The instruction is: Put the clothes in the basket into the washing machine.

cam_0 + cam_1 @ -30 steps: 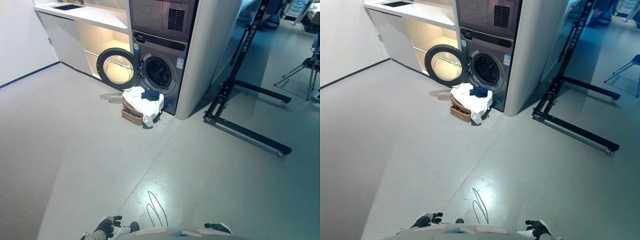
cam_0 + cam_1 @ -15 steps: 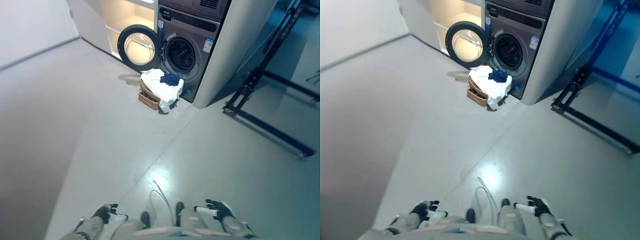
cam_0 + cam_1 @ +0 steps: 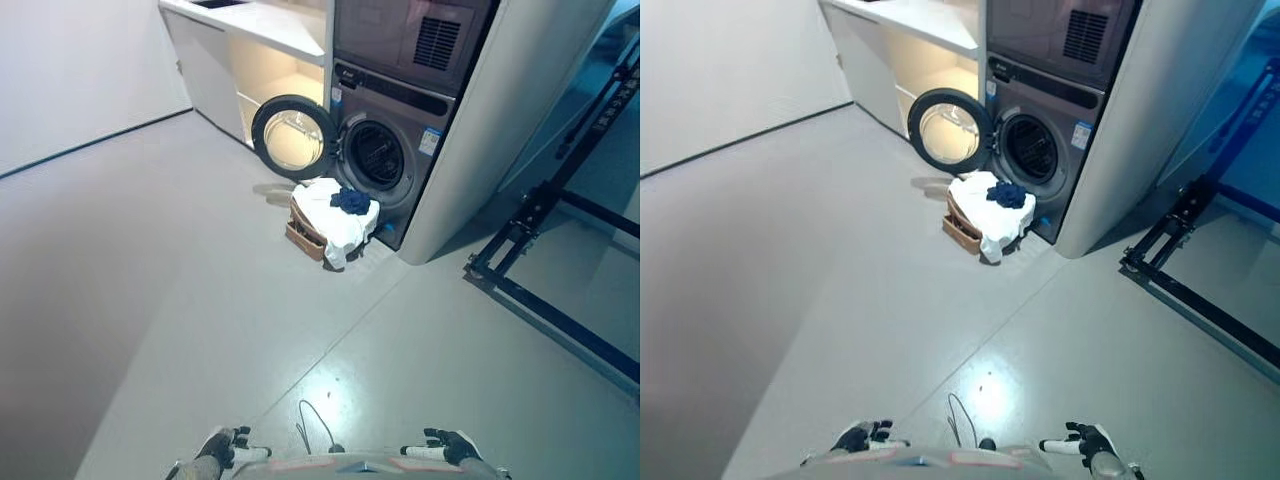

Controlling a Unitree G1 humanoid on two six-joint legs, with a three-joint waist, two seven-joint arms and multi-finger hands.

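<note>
The front-loading washing machine point(image 3: 385, 150) is standing with its round door point(image 3: 292, 137) swung open to the left; its front stickers are too small to read. Touching its base, the wicker basket point(image 3: 305, 234) is holding white clothes point(image 3: 335, 218) and a dark blue garment point(image 3: 351, 201). Well apart from it, the left hand point(image 3: 224, 448) and right hand point(image 3: 446, 447) are hanging with fingers spread, holding nothing.

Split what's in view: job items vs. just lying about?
Job:
- basket, on the floor in front of the washer
- white clothes heaped in it, dark blue garment on top
- washing machine, its door swung open
- left hand and right hand, low at the near edge, both empty

Lying about:
- black metal frame on the floor
- white counter
</note>
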